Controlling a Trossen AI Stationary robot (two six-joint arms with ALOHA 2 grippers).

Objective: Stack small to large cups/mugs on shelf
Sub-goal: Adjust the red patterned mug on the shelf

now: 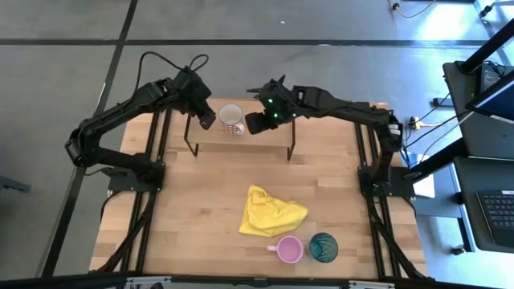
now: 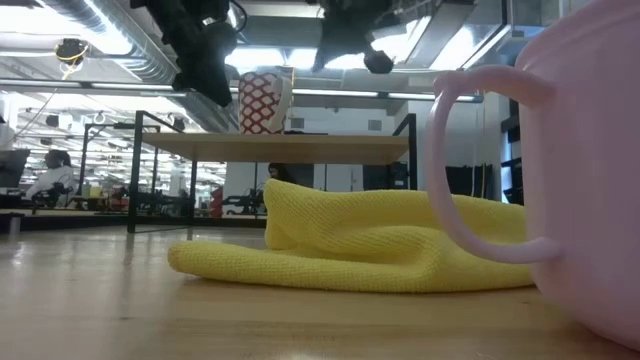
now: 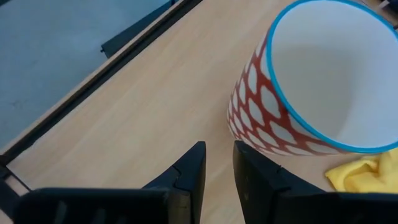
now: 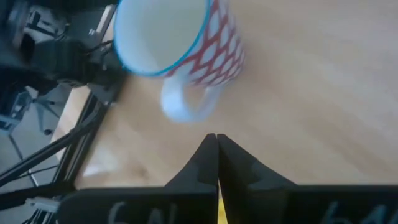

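The white mug with a red net pattern and blue rim (image 1: pixel 232 119) stands upright on the low wooden shelf (image 1: pixel 269 138) at the table's far side; it also shows in the low view (image 2: pixel 262 102). My left gripper (image 1: pixel 207 120) hovers just left of it, fingers a narrow gap apart (image 3: pixel 217 163), holding nothing. My right gripper (image 1: pixel 255 123) is shut and empty (image 4: pixel 215 138) just right of it, by the mug's handle (image 4: pixel 183 106). The pink mug (image 1: pixel 289 249) and teal tumbler (image 1: pixel 324 246) stand upright near the table's front edge.
A crumpled yellow cloth (image 1: pixel 271 213) lies on the table between the shelf and the two front cups. The shelf stands on thin black legs (image 2: pixel 133 175). The pink mug (image 2: pixel 590 180) fills the right of the low view.
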